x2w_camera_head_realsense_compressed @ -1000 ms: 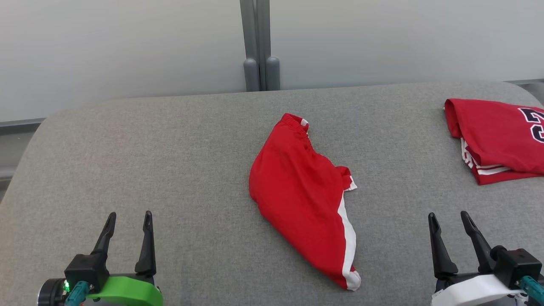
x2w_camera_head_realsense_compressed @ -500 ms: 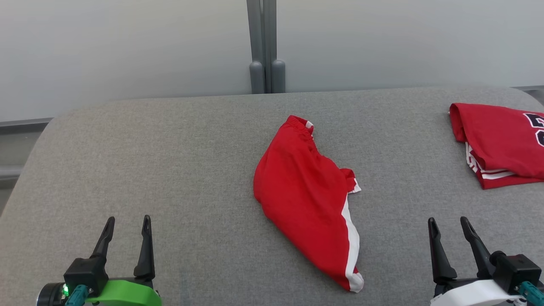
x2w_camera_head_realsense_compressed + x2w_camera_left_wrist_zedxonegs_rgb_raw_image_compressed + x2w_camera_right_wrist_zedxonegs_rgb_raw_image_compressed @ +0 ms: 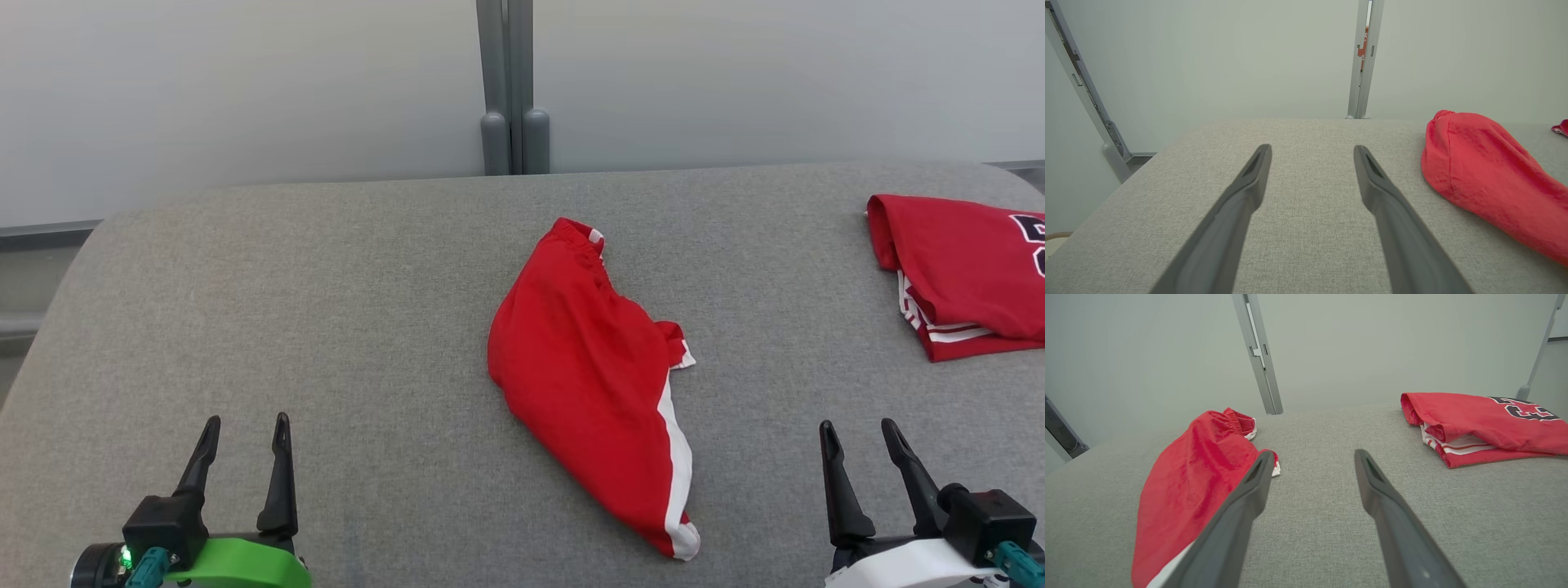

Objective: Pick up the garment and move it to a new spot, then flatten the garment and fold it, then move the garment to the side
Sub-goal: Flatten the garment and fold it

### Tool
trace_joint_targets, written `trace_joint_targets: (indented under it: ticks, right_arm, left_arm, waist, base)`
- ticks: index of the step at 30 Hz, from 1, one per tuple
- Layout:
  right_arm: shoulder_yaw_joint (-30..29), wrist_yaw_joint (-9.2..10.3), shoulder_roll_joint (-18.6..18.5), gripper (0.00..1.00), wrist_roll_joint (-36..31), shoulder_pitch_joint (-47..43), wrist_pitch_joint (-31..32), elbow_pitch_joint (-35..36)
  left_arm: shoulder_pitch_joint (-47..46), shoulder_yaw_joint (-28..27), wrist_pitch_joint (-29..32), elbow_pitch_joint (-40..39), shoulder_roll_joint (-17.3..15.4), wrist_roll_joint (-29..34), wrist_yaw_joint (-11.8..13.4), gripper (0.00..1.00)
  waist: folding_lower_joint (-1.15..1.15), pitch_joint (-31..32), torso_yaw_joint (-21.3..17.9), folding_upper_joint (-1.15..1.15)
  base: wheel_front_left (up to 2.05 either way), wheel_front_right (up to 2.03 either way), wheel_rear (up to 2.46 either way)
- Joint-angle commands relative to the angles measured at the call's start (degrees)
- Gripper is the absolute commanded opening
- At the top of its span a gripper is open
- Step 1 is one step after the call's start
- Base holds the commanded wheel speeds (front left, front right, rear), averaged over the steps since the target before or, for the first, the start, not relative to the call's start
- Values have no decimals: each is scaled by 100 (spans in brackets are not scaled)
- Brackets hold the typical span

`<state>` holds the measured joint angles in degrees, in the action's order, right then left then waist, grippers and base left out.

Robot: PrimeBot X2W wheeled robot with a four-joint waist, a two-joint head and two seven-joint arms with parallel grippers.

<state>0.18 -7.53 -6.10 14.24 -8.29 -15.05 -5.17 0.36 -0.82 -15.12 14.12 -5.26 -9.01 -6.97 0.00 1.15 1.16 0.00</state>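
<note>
So the crumpled red shorts with the white side stripe (image 3: 588, 376) are lying about mid-table on the grey fabric-covered table (image 3: 326, 310). They're bunched into one long lump. The elastic waistband end is toward the far edge and the striped hem end points at the near edge. How the legs are tucked under there is anyone's guess, since the underside is hidden.

The left gripper (image 3: 247, 420) (the one with the green housing) is down at the near-left. Its two dark fingers are spread wide with nothing between them, well apart from the shorts. The right gripper (image 3: 857, 426), with the white housing, is at the near-right, also splayed and empty. It's off to the right of the striped hem and not touching it. Both wrists are chopped off by the bottom of the head view, and the fingertips float well above the table.

In the right wrist view, one finger overlaps the shorts, but that's just line of sight, since the head view shows a gap.

A folded red jersey with white trim (image 3: 955, 269) lies at the table's far right, cut off by the picture edge. Its dark number print is only partly showing, so I can't read it properly. A grey vertical post (image 3: 514, 82) stands behind the far edge against a pale wall.
</note>
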Motion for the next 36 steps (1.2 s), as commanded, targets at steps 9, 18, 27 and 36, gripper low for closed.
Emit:
trace_joint_targets:
  ticks: [9, 18, 27, 36]
  right_arm:
    - [114, 10, -27, 100, -39, 120, -16, -77]
    - [676, 10, -314, 100, 9, 1155, 186, -521]
    - [1155, 10, -512, 100, 38, 2488, 505, -1520]
    - [1413, 10, -553, 100, 164, 3243, 630, -2852]
  left_arm:
    - [48, -21, 0, -14, -1, 78, -5, 100]
    - [-211, 107, 0, -3, 22, 78, -22, 100]
    - [-454, 247, 0, 63, 64, 23, -41, 100]
    - [-719, 396, 0, 120, 110, -19, -44, 100]
  waist:
    - [0, -50, 19, 0]
    - [0, -319, 195, 0]
    - [0, -689, 566, 0]
    - [0, -1007, 938, 0]
  base:
    - [0, 0, 0]
    - [0, 0, 0]
    - [0, 0, 0]
    - [0, 0, 0]
